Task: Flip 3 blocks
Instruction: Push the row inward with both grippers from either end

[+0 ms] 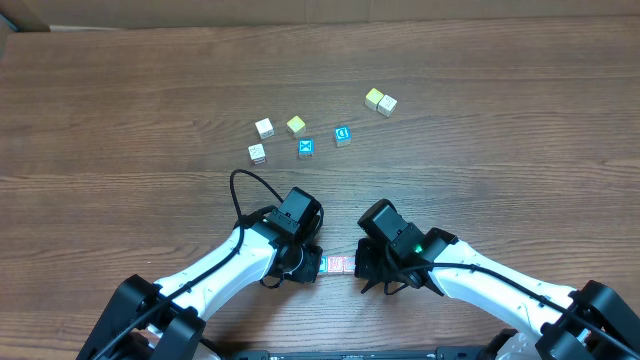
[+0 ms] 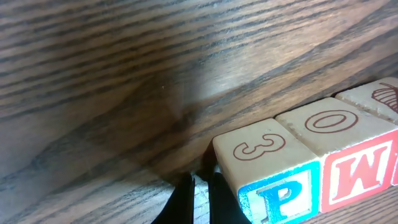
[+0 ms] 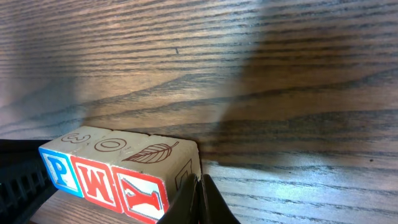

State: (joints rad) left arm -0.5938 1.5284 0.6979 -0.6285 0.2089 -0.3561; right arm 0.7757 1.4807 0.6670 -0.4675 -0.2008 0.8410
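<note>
Table [image 1: 120, 90]: dark wood grain, filling every view before you.
Left pincer [image 2: 200, 186]: clenched, with nothing between its fingers. You find its tips just beside the outer end of the P block [image 2: 267, 168]; whether they touch cannot be told.
Right pincer [image 3: 200, 186]: likewise clenched and empty, its tips at the outer end of the Y block [image 3: 149, 180].
Row of three blocks [image 1: 338, 265]: lying between your two pincers, the neighbouring faces touching.
P block: blue letter on its side, red "3" on top.
W block [image 2: 348, 143]: middle of the row, with a red letter and an "O" on top.
Y block: red letter, leaf on top.
Loose cubes [image 1: 305, 148]: scattered well apart from the row, farther up the table.
</note>
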